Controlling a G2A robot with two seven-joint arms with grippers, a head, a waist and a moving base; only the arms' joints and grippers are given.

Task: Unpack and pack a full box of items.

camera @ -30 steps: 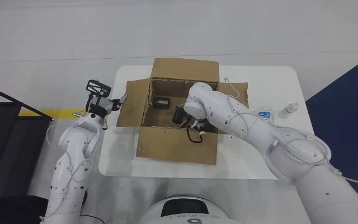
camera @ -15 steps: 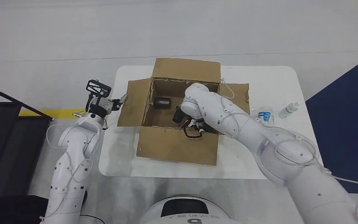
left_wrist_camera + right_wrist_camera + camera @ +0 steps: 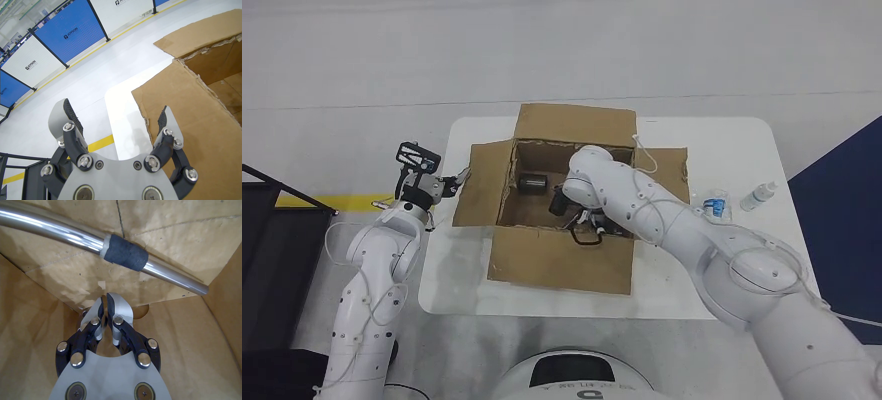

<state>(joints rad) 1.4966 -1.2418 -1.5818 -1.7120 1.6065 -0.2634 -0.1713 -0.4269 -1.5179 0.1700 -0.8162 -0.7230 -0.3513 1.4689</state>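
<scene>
Right gripper (image 3: pixel 105 298) pinched closed inside rough cardboard box (image 3: pixel 170 228) near glossy steel tube (image 3: pixel 56 240), perhaps foam-sleeved; left gripper (image 3: pixel 115 104) splayed wide

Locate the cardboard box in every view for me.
Top view: cardboard box mid-table, flaps open.
Left wrist view: its side flap beside the open left hand.
Right wrist view: its inner walls around the shut right hand.
Shared landmark: the white table under the box, top and left wrist views.
</scene>
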